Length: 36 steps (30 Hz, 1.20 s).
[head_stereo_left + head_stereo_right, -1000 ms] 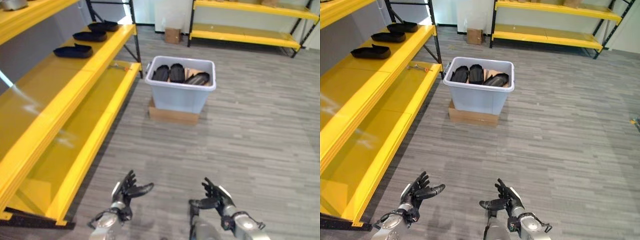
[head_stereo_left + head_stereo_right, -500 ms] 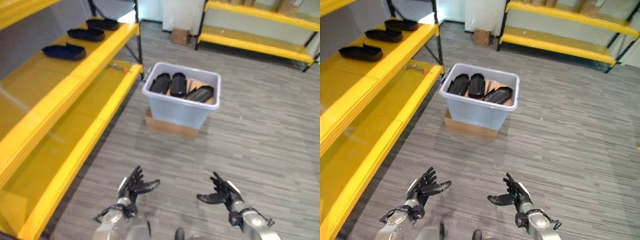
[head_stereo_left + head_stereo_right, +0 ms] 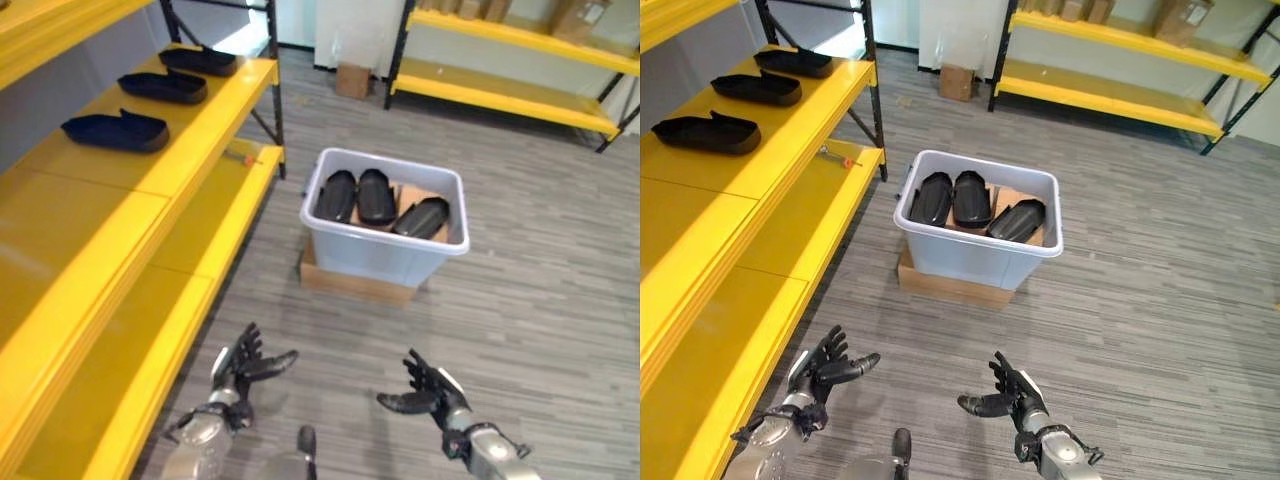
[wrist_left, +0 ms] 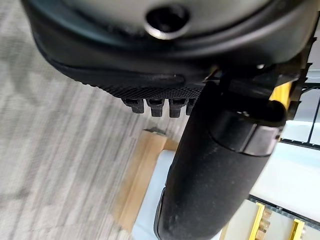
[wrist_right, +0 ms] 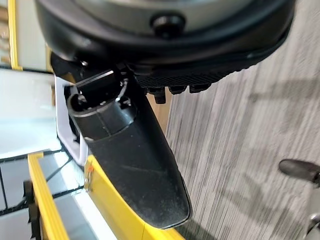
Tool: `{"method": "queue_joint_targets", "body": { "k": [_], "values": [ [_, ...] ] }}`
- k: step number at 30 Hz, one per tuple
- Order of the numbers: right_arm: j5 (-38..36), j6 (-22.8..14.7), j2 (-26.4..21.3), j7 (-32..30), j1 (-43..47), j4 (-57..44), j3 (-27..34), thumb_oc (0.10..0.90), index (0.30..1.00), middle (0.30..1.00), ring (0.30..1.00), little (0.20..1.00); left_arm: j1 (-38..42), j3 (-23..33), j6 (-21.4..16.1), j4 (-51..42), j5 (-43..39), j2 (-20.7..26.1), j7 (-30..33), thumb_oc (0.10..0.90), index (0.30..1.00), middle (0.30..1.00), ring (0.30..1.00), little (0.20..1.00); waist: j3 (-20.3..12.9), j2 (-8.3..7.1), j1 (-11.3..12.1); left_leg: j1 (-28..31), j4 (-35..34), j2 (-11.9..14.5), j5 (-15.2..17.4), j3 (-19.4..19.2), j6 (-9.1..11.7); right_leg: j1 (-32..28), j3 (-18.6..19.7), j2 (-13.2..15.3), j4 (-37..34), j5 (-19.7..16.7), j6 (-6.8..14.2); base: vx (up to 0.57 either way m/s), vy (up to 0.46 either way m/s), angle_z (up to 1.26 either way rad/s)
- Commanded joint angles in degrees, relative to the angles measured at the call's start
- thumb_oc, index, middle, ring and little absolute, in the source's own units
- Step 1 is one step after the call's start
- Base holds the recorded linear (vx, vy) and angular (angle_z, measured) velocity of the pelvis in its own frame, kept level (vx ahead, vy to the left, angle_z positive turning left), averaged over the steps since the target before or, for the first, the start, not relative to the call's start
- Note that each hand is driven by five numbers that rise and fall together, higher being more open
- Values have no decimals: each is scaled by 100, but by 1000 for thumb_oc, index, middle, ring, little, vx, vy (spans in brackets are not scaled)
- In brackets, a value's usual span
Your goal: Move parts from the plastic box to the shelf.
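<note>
Grey floor bears plastic box (image 3: 385, 250) of black parts (image 3: 377, 196); each robot hand (image 3: 243, 362) (image 3: 425, 391) spread, empty.

Grey wood-grain plank floor (image 3: 540, 300) runs across most of my view, bright and evenly lit. Upper right, a low yellow rack (image 3: 510, 85) on dark posts stands against the far wall, cardboard boxes (image 3: 1185, 15) on its top level. A small carton (image 3: 352, 80) sits on the floor at top centre, by a pale wall (image 3: 350, 30).
</note>
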State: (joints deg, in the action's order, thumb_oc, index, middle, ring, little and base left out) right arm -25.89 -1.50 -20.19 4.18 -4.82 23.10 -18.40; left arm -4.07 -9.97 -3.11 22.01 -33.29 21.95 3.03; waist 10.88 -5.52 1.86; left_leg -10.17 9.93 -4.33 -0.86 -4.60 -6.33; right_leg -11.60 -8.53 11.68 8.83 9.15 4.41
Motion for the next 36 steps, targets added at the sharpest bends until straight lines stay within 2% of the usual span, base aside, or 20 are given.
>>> {"method": "queue_joint_targets", "body": {
  "k": [1,2,5,6,7,9,10,11,14,16,20,21,25,27,29,30,31,32,34,36],
  "values": [
    [62,-375,-193,29,145,-250,170,900,1000,1000,1000,1000,-160,-209,-409,-421,188,2,-67,900,1000,1000,1000,1000,-457,185,72,25,499,329,573,-62,351,837,33,-367,849,-357,210,132,243,0],
    [65,-380,-181,35,164,-254,131,900,1000,1000,1000,1000,-126,-236,-413,-424,230,36,-64,900,1000,1000,1000,1000,-375,242,-6,266,338,278,581,-78,281,1319,136,-323,1595,-1002,301,111,237,-1],
    [53,-386,-148,72,122,-368,106,900,1000,1000,1000,1000,-87,-295,-410,-455,353,76,-114,900,1000,1000,1000,1000,-221,396,-169,636,171,260,645,-67,223,1933,70,-353,2241,-1102,264,147,160,21],
    [-1,-394,-158,79,123,-411,86,900,1000,1000,1000,1000,-23,-348,-410,-419,351,84,-147,900,1000,1000,1000,1000,-140,437,-268,820,139,238,712,-64,229,2236,5,-347,2020,-1043,218,273,91,-3],
    [-41,-401,-197,77,130,-465,86,900,1000,1000,1000,1000,34,-354,-417,-373,341,82,-173,900,1000,1000,1000,1000,-51,457,-332,971,201,237,904,-163,232,2476,-195,-94,1523,-1115,205,349,26,-22],
    [9,-410,-221,49,156,-490,80,900,1000,1000,1000,1000,53,-333,-426,-356,321,76,-166,900,1000,1000,1000,1000,-11,456,-341,1069,260,245,1035,-220,264,2501,-435,49,1084,-1144,229,218,-50,-4],
    [96,-390,-259,31,230,-497,56,900,1000,1000,1000,1000,74,-310,-427,-333,316,28,-164,900,1000,1000,1000,1000,38,434,-411,1219,344,229,1194,-258,317,2613,-525,230,456,-1371,349,118,-61,-2],
    [96,-390,-265,31,230,-497,56,900,1000,1000,1000,1000,74,-310,-427,-332,317,22,-164,900,1000,1000,1000,1000,64,458,-405,1247,361,254,1222,-262,322,2576,-529,205,450,-1366,349,222,-86,-9],
    [91,-348,-265,87,201,-532,35,900,1000,1000,1000,1000,58,-287,-452,-302,371,-27,-209,900,1000,1000,1000,1000,3,403,-540,1503,333,311,1279,-191,443,2688,55,182,-27,-1765,524,275,-160,7],
    [68,-338,-263,129,131,-505,22,900,1000,1000,1000,1000,24,-312,-438,-284,412,-78,-236,900,1000,1000,1000,1000,-146,345,-536,1629,300,390,1274,-154,514,2478,61,88,-340,-1758,458,254,-198,10],
    [25,-355,-335,117,159,-498,31,900,1000,1000,1000,1000,27,-333,-446,-280,390,-152,-220,900,1000,1000,1000,1000,-296,402,-552,1851,129,579,1147,-58,603,2402,43,-160,-173,-1610,377,284,-239,18],
    [19,-366,-375,124,161,-500,55,900,1000,1000,1000,1000,23,-327,-442,-321,339,-161,-202,900,1000,1000,1000,1000,-395,452,-562,2033,-45,768,1050,-43,691,2427,-54,-319,-4,-1400,287,181,-172,-1],
    [28,-365,-476,122,169,-454,55,900,1000,1000,1000,1000,52,-379,-433,-242,256,-208,-165,900,1000,1000,1000,1000,-480,480,-596,2080,-50,1035,826,37,787,2467,-96,-597,325,-999,138,219,-248,-21],
    [26,-360,-481,117,163,-442,44,900,1000,1000,1000,1000,37,-372,-434,-250,234,-217,-165,900,1000,1000,1000,1000,-499,483,-583,2060,11,1086,759,58,815,2455,-78,-660,363,-915,98,110,-141,-3],
    [12,-369,-485,94,184,-363,4,900,1000,1000,1000,1000,4,-343,-420,-261,169,-239,-128,900,1000,1000,1000,1000,-492,446,-508,1646,928,1229,213,146,893,2291,-19,-858,337,-744,-103,94,-175,-14],
    [12,-369,-485,94,184,-363,3,900,1000,1000,1000,1000,4,-343,-420,-261,169,-239,-128,900,1000,1000,1000,1000,-496,445,-509,1640,928,1228,212,147,892,2295,-20,-856,337,-745,-103,123,-382,-38],
    [-103,-381,-510,74,163,-407,9,900,1000,1000,1000,1000,-38,-336,-374,-311,95,-215,-133,900,1000,1000,1000,1000,-247,253,-305,713,2765,1228,-458,393,838,1803,40,-1039,194,-560,-439,91,-372,-24],
    [-107,-396,-549,41,149,-425,42,900,1000,1000,1000,1000,-13,-374,-369,-316,99,-203,-133,900,1000,1000,1000,1000,-145,160,-239,417,3257,1093,-480,397,818,1693,41,-1008,144,-550,-513,86,-370,-17],
    [-106,-385,-561,8,140,-438,57,900,1000,1000,1000,1000,-20,-383,-353,-332,83,-200,-123,900,1000,1000,1000,1000,-115,140,-229,224,3322,1104,-406,351,776,1613,0,-1020,124,-508,-538,67,-89,-20],
    [-98,-387,-581,-43,101,-421,123,900,1000,1000,1000,1000,-42,-409,-362,-364,72,-193,-112,900,1000,1000,1000,1000,-69,132,-176,-210,2806,867,-46,245,747,1378,-30,-974,16,-470,-486,176,-22,19]
  ]
}}
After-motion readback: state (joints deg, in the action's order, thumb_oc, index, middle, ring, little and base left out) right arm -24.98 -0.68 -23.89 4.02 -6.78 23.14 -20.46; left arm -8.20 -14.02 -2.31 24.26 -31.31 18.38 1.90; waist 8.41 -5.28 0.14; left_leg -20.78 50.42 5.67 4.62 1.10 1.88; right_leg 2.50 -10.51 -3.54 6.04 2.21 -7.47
